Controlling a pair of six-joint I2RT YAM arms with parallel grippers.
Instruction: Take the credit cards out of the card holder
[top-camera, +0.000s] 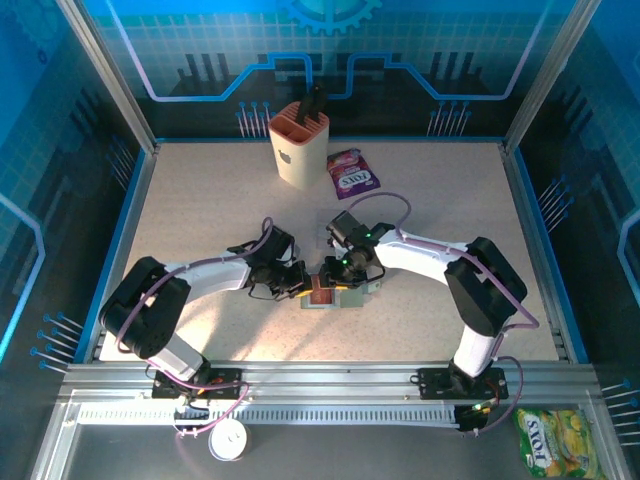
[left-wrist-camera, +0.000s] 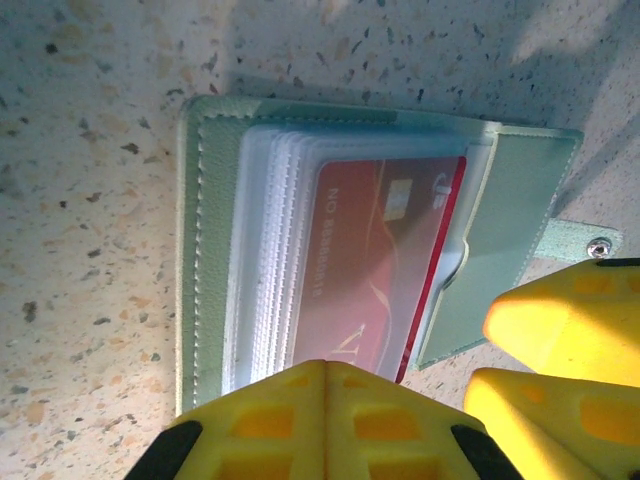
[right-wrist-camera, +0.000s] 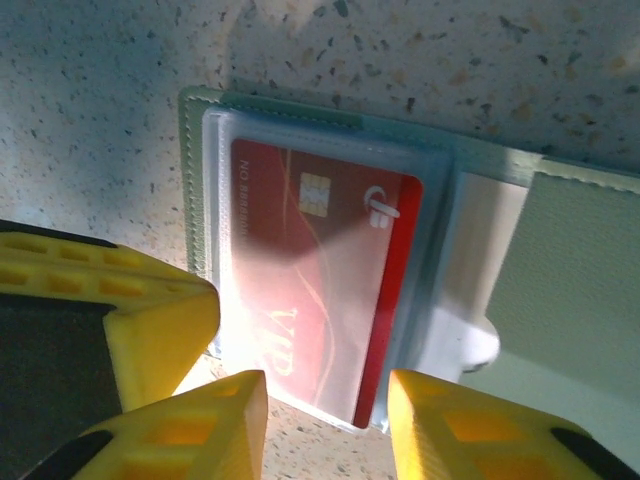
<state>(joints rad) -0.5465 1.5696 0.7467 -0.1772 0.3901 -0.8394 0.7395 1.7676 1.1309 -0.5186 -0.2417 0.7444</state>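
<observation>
Left wrist, nearest: the left pincer (left-wrist-camera: 325, 385), its yellow fingers clenched together, meets the near edge of the card holder (left-wrist-camera: 205, 250). I cannot tell whether it nips the cover or only presses on it.
Left wrist, ahead of that pincer: the holder lies open on the speckled table (left-wrist-camera: 90, 150). A red card (left-wrist-camera: 375, 270) sits in the top clear sleeve.
Left wrist, to its right: the right pincer (left-wrist-camera: 482, 358) is just beside the holder's flap.
Right wrist, nearest: the right pincer's jaws stand apart and grasp nothing. The card's near corner and the sleeve lie between them.
Right wrist, to its left: a left-pincer finger touches the holder's edge.
Top external: both pincers meet over the holder. A beige cup (top-camera: 298, 150) and a candy packet (top-camera: 352, 172) stand well beyond them.
Risk: the right pincer will probably grasp sleeve plastic along with the card, so pulling would drag the whole holder.
Risk: if the left pincer's hold is slight, the holder may slide or lift.
</observation>
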